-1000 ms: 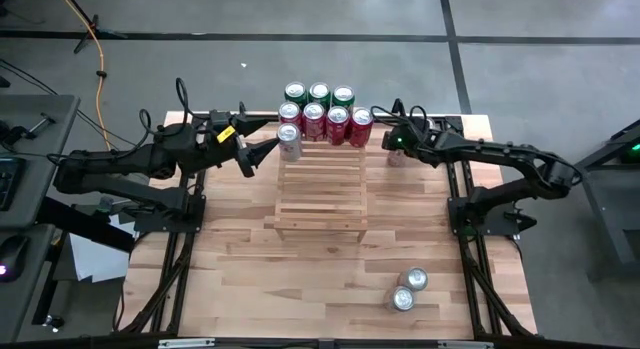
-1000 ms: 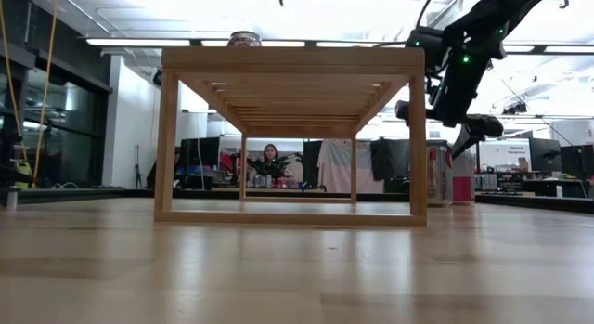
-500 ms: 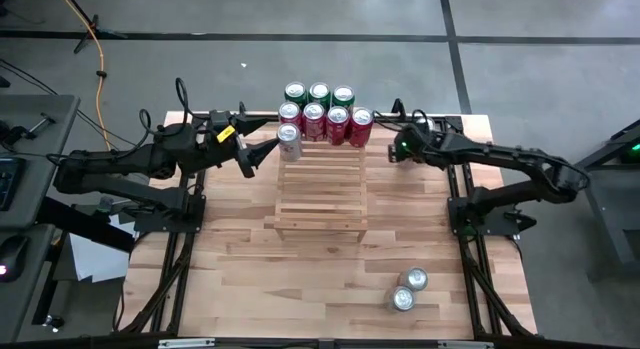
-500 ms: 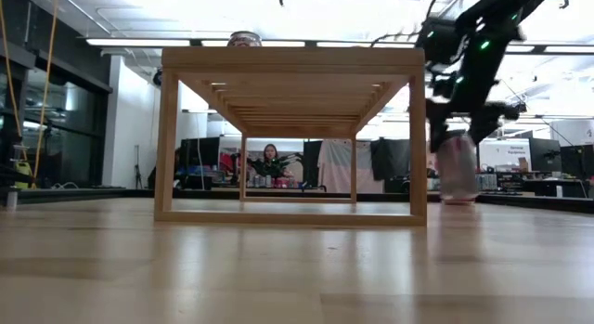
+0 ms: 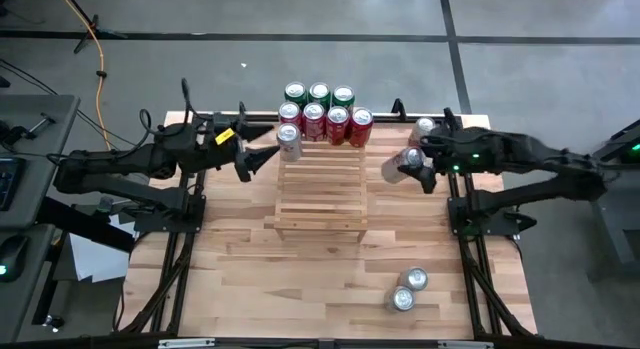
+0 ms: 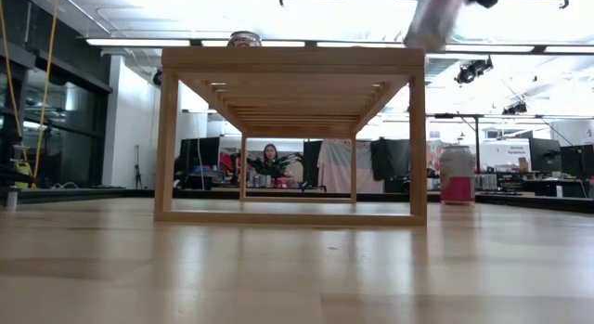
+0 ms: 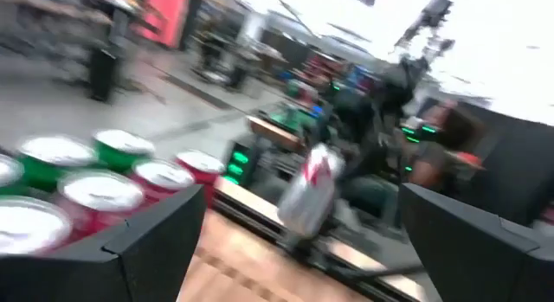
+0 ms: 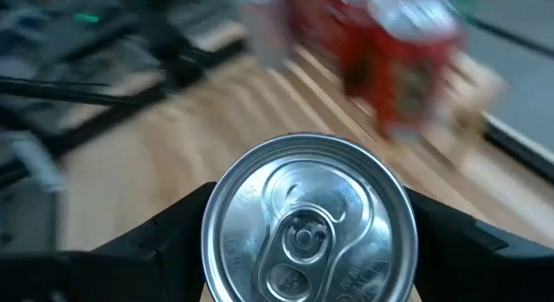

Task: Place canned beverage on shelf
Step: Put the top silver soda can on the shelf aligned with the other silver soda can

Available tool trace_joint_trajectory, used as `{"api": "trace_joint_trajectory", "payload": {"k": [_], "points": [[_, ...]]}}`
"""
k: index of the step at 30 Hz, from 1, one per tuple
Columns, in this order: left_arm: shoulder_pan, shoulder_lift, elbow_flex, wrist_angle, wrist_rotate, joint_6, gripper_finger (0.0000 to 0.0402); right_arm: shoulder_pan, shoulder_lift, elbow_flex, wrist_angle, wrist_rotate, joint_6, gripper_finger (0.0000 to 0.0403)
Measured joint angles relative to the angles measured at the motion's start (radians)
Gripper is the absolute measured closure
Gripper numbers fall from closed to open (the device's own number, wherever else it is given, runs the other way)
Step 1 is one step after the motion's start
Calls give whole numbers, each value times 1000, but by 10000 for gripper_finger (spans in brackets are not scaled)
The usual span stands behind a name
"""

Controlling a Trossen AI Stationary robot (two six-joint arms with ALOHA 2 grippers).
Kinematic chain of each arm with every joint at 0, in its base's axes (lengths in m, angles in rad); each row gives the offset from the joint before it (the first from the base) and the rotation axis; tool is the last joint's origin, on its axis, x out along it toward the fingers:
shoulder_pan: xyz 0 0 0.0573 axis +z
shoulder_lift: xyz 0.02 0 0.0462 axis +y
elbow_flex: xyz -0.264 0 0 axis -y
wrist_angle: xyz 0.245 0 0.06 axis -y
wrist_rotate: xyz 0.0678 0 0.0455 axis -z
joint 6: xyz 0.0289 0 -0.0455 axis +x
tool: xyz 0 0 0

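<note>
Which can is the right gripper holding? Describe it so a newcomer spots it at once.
Start at the shelf mid-table, with a can cluster at its far end. Look off its right edge, where the right gripper is shut on a silver can with red markings. It is the only can lifted and tilted in the air; the others stand upright.

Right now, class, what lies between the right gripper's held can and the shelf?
High view: only bare tabletop separates the held can from the shelf.
</note>
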Motion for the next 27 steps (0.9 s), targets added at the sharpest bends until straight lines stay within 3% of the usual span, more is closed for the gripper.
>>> {"api": "trace_joint_trajectory", "payload": {"k": [6,14,20,27], "points": [[-25,87,24,56,162,-58,28,151,228,261,30,8,-165,114],[-96,317,215,-82,201,251,28,192,542,553,29,-88,-401,114],[-120,409,320,-171,244,344,28,189,652,693,16,-165,-478,114],[-120,454,336,-171,324,280,28,189,743,789,17,-192,-529,114]]}}
